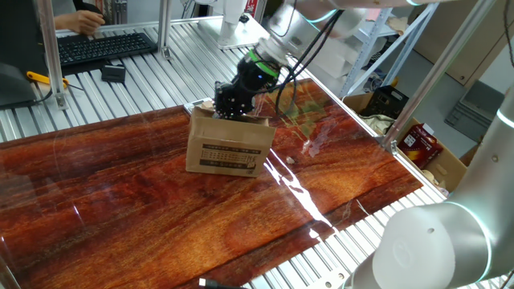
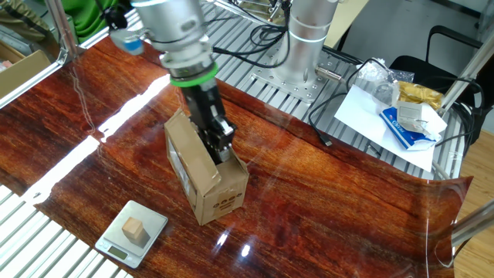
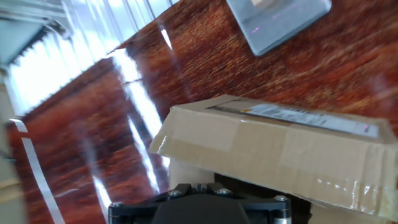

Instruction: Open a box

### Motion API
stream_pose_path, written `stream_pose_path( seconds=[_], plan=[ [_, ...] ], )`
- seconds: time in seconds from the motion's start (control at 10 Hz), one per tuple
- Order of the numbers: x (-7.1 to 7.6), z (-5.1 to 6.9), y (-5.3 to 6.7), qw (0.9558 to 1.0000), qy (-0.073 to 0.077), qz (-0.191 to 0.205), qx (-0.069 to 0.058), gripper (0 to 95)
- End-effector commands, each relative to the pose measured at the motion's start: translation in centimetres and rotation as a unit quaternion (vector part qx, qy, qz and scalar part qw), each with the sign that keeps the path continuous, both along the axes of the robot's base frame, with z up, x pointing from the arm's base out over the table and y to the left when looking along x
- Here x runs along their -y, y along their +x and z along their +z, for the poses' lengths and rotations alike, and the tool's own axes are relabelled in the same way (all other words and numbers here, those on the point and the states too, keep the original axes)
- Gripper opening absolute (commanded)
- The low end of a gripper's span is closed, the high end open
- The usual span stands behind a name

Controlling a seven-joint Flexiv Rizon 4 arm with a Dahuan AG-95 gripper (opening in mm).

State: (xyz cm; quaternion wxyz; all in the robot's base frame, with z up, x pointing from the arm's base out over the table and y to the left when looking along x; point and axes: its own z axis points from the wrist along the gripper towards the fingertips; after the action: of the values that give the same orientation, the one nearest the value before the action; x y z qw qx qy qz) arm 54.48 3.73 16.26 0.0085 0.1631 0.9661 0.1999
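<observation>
The box (image 1: 228,147) is a small brown carton with a black text block on its long side, standing on the wooden table (image 1: 144,209). My black gripper (image 1: 230,103) is down at the box's top edge, its fingers together with nothing visibly between them. In the other fixed view the gripper (image 2: 222,147) reaches into the top of the box (image 2: 208,181), beside a raised flap. The hand view shows my gripper (image 3: 198,185) at the bottom edge, under a taped, labelled flap of the box (image 3: 280,152) with a dark opening beneath.
A small scale (image 2: 131,230) carrying a wooden cube sits near the box. A larger carton (image 1: 426,148) with items stands off the table's far side. A keyboard (image 1: 104,44) lies behind. Papers and a blue pack (image 2: 405,116) lie near the robot base (image 2: 302,46).
</observation>
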Motion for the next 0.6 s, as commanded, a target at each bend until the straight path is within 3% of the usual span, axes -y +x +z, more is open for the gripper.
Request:
stream_pose_path(
  seconds=[0.1, 0.2, 0.3, 0.6],
  plan=[
    [0.4, 0.3, 0.6, 0.9907, -0.126, 0.050, 0.014, 0.0],
    [0.7, 0.2, 0.8, 0.9859, -0.153, 0.066, 0.018, 0.0],
    [0.9, 0.1, 0.9, 0.9827, -0.167, 0.075, 0.027, 0.0],
    [1.8, -0.4, 1.2, 0.9806, -0.176, 0.081, 0.033, 0.0]
  ],
)
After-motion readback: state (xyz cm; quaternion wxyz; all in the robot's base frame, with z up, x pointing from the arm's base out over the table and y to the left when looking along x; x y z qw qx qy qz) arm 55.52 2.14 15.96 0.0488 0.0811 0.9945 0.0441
